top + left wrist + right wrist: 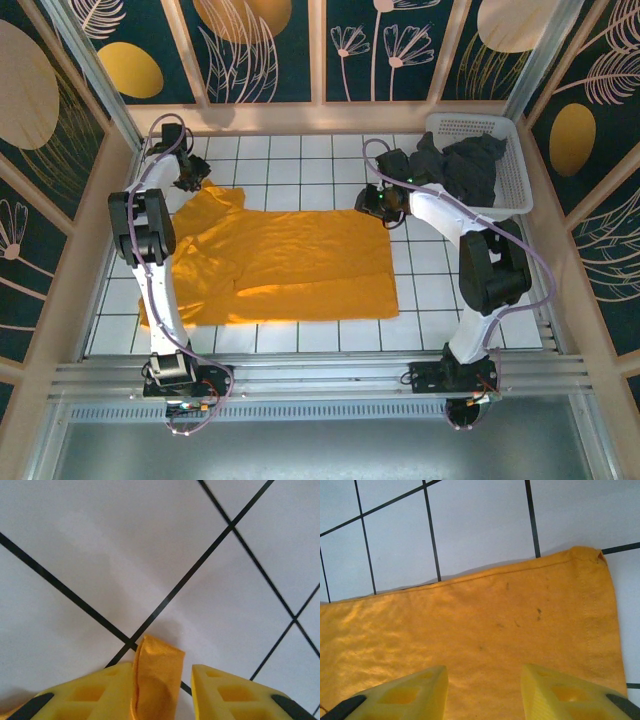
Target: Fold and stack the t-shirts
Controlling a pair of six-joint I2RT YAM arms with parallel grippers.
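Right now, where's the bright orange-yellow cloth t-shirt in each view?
Top external: bright orange-yellow cloth t-shirt spread out, centre-left.
Left wrist: a bunched fold at bottom centre, within the left end effector.
Right wrist: across the lower half, hemmed corner upper right.
Shared landmark: white floor tiles with dark grout lines.

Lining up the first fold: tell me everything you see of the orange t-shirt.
The orange t-shirt, soft orange-yellow cloth, lies spread mostly flat on the white tiled table, wrinkled at its left side. A bunched fold at its far-left corner stands between the left gripper's open jaws, against one finger. The right gripper is open above its far-right hemmed corner.
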